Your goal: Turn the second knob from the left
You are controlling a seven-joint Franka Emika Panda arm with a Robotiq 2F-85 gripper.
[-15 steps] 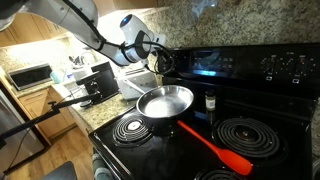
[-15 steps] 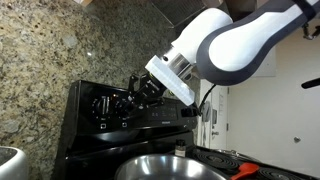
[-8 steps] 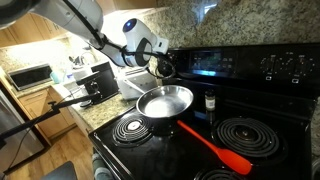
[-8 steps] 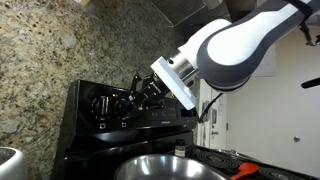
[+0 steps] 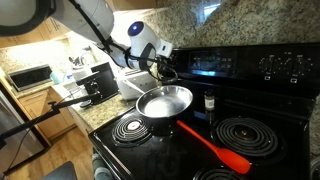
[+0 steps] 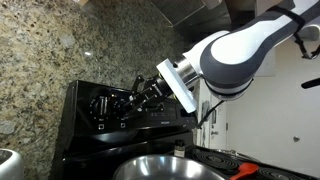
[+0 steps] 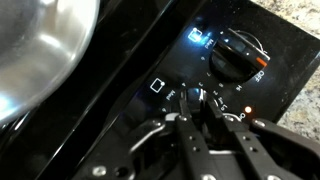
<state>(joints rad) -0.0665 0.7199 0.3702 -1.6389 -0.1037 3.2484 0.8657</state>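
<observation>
Behind your work area you have a speckled granite wall (image 6: pixel 50 50), brown and grey, seen in both exterior views. To the side in an exterior view, a granite countertop (image 5: pixel 14 60) carries a small silver microwave (image 5: pixel 30 76). Wooden base cabinets (image 5: pixel 45 106) stand under it, over a wood plank floor (image 5: pixel 62 152). Warm light falls on the wooden upper cabinets (image 5: pixel 30 32). A plain pale wall (image 6: pixel 275 125) closes the far side in an exterior view

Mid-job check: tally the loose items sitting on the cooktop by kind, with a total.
Steel pan: 1
Red spatula: 1
Small dark container: 1
Total: 3
</observation>
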